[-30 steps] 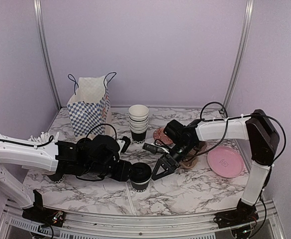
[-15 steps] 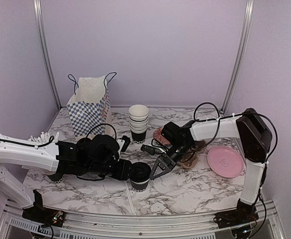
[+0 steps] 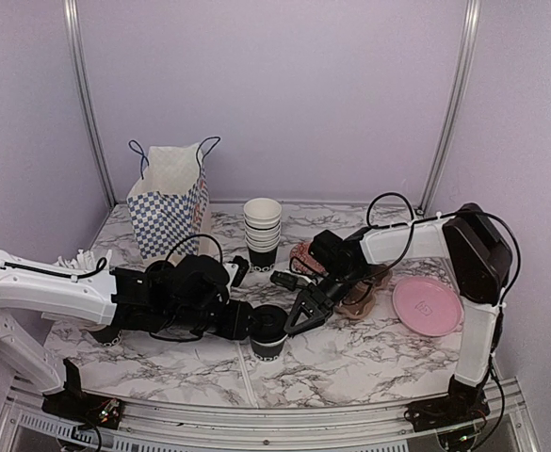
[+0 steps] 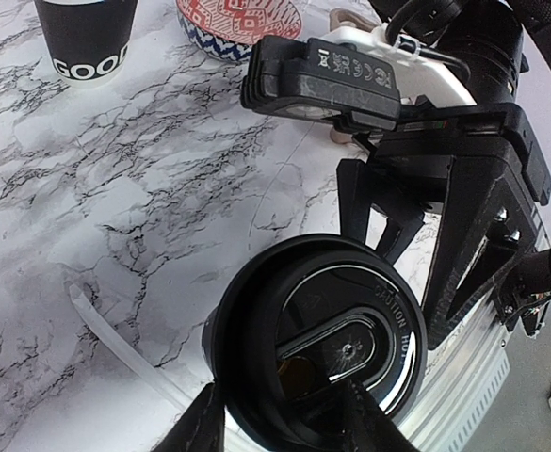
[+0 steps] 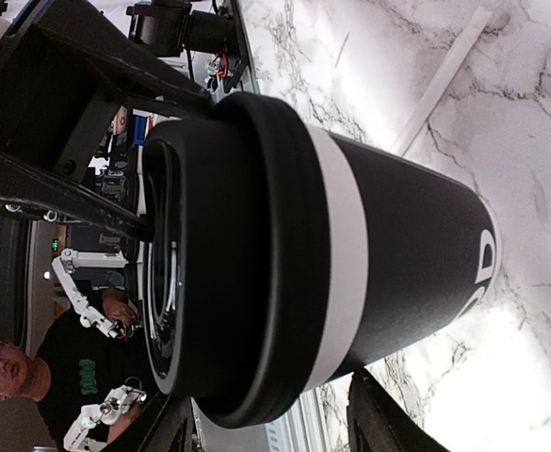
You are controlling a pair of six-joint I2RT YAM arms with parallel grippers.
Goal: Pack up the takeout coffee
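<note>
Two arms meet at one cup near the front middle of the table (image 3: 369, 353). The takeout coffee (image 3: 268, 331) stands upright there on its base, black lid (image 4: 341, 348) seated on top. The left gripper (image 3: 247, 323) comes in low from the left, its jaws part open at the lid's rim, both fingers over the lid's edge in the left wrist view. That position looks meant to steady the cup so it cannot slide or tip while the other arm works at the rim.

The right gripper (image 3: 301, 315) reaches in from the right with its jaws apart. Its two black fingers stand just beside the lid's edge, and I cannot tell whether either touches it. From its own camera the cup fills the space ahead of the fingers, so I judge it is placed either to take the cup or to let go after working on the lid.

As for containers, the lid hides whatever the cup holds. The checked paper bag (image 3: 167, 202) stands upright at the back left with its mouth open, well apart from the cup; its inside is not visible, and it is the likely place for packing. The stack of cups (image 3: 262, 226) sits nested behind the coffee. A patterned bowl (image 4: 237, 24) lies just beside that stack, nothing visible in the part of it in view. A pink plate (image 3: 428, 304) lies to the right.
</note>
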